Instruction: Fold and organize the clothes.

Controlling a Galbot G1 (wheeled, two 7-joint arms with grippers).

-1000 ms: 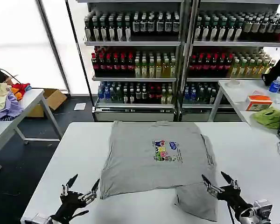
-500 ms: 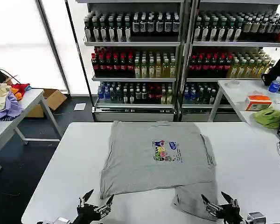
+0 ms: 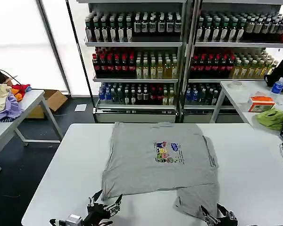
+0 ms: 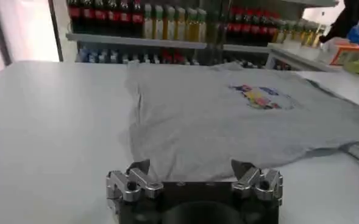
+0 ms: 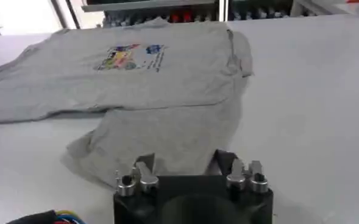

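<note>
The work surface is a white table (image 3: 52, 165) standing in a room with tall shelves (image 3: 188, 56) of bottled drinks behind it and bright windows to the left. A second white table at the far left carries a heap of yellow, purple and red garments (image 3: 7, 100). A third table at the far right holds a lime-green cloth (image 3: 270, 117), an orange box (image 3: 261, 103) and a blue bottle (image 3: 278, 85). A cardboard box (image 3: 49, 101) sits on the floor near the left table. One grey shirt (image 3: 155, 157) lies flat on the middle of the white table, collar toward the shelves, with a small multicoloured print (image 3: 168, 152) facing up. One portion of the shirt extends past the main body toward the near edge on the right side. The left gripper (image 3: 104, 205) is at the near edge of the table, just in front of the shirt's near left corner, with its fingers spread apart and holding nothing. The right gripper (image 3: 218, 214) is at the near edge on the right, just at the tip of the extended portion, with its fingers likewise spread and empty.
</note>
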